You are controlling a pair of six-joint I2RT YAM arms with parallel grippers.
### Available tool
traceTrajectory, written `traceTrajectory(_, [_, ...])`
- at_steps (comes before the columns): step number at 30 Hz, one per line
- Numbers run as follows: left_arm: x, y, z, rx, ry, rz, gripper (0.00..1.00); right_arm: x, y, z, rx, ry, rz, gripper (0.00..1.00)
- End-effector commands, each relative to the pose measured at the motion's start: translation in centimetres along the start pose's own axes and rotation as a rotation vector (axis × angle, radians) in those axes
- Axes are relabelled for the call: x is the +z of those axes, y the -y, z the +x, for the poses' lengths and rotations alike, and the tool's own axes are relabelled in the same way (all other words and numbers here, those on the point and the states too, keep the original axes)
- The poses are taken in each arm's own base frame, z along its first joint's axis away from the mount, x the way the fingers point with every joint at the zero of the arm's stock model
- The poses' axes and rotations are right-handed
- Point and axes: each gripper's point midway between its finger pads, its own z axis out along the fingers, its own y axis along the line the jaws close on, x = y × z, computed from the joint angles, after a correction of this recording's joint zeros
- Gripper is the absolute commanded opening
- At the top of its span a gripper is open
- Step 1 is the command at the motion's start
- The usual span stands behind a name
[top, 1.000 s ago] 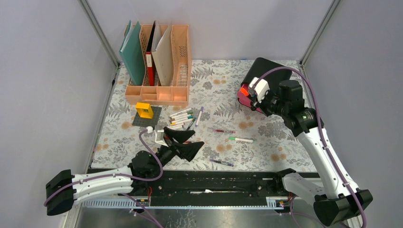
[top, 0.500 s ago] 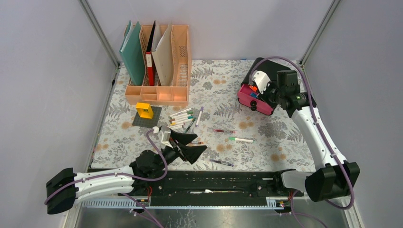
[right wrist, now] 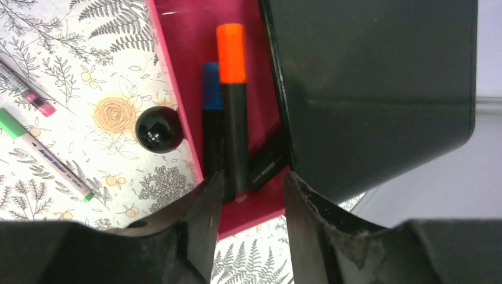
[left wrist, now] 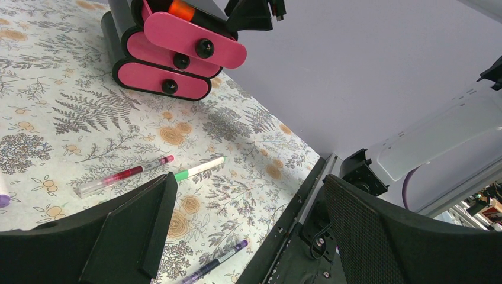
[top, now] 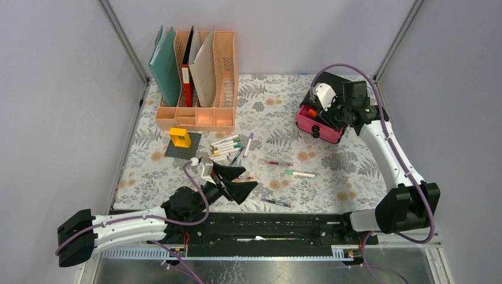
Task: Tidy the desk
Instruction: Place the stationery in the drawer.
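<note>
Desk point(top: 331, 177) strewn with pens point(top: 299, 174); right gripper point(right wrist: 251, 195) over the open drawer point(top: 319, 127).
It lies flat between the grey walls, fixed and rigid, so nothing of it is to be lifted; its soft cloth would probably wrinkle under dragging fingers. The pens on it look light, stiff, smooth and apt to roll, best pinched across the barrel near mid-length. The right gripper's jaws stand parted, wider than the orange marker point(right wrist: 232, 77) lying in the drawer between them. The left gripper point(left wrist: 247, 189) is spread wide and empty, well above the table near the front edge.
</note>
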Motion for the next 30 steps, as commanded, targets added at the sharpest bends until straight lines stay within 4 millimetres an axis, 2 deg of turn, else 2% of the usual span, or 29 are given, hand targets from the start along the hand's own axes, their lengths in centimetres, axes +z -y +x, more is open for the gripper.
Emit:
traceTrajectory(1, [0.0, 0.3, -0.5, -0.001, 0.022, 0.018, 0.99, -1.7, 1.9, -2.1, 0.018, 0.061, 0.055, 0.53])
traceTrajectory(4, [0.0, 0.3, -0.5, -0.002, 0.021, 0.020, 0.99, -2.7, 1.5, -3.1, 0.035, 0.109, 0.045, 0.58])
traceTrajectory(8, [0.0, 0.4, -0.6, -0.006, 0.024, 0.022, 0.99, -4.3, 0.2, -4.7, 0.068, 0.191, -0.007, 0.59])
traceTrajectory(18, [0.0, 0.3, -0.6, -0.014, 0.028, 0.013, 0.99, -7.1, -6.6, -7.5, 0.124, 0.407, -0.300, 0.59])
traceTrajectory(24, [0.0, 0.1, -0.5, -0.016, 0.027, 0.006, 0.99, -7.4, -9.7, -7.5, 0.130, 0.468, -0.444, 0.59])
traceTrajectory(26, [0.0, 0.1, -0.6, -0.015, 0.029, 0.005, 0.99, -7.0, -10.4, -7.1, 0.124, 0.469, -0.477, 0.62])
traceTrajectory(30, [0.0, 0.0, -0.5, -0.015, 0.029, 0.001, 0.99, -6.2, -11.7, -6.1, 0.094, 0.455, -0.546, 0.62])
